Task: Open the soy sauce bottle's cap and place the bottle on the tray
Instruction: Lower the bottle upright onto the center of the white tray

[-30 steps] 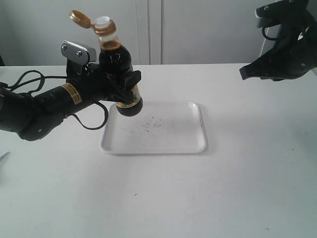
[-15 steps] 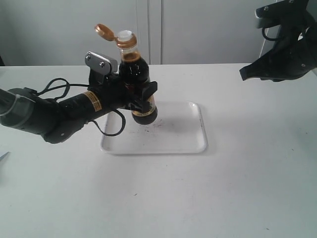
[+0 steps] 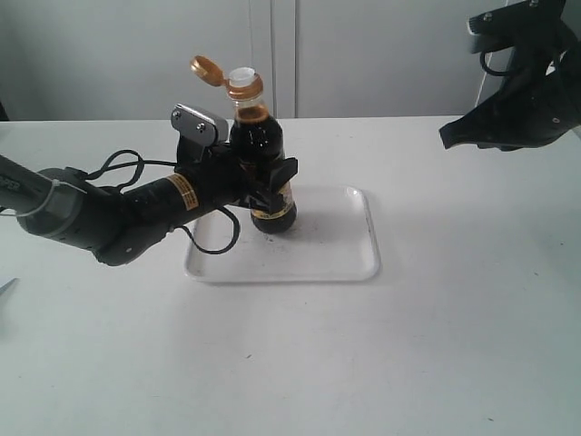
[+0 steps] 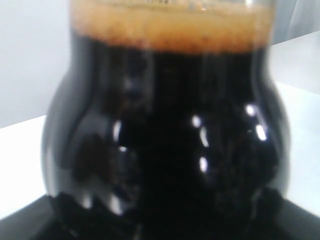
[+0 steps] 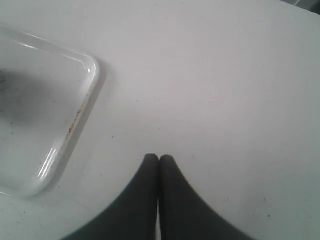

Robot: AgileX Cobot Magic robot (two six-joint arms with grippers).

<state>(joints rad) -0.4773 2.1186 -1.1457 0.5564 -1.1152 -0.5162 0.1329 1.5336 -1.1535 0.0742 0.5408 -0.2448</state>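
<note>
While the left gripper (image 3: 263, 186) clamps the soy sauce bottle (image 3: 259, 145) round its belly, the base comes low over the tray (image 3: 345, 259)!
Cap (image 3: 207, 69) flipped open, bottle nearly upright over the tray's middle; whether it touches, can't tell. Above the table's (image 3: 454, 345) right side, the right gripper (image 5: 159, 162) hangs, fingers pressed together.

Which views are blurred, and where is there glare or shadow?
Left wrist view: the soy sauce bottle fills the frame, out of focus, with small white glints. Right wrist view: a grey shadow on the tray, glare along its rim. Exterior view: sharp, evenly lit.
</note>
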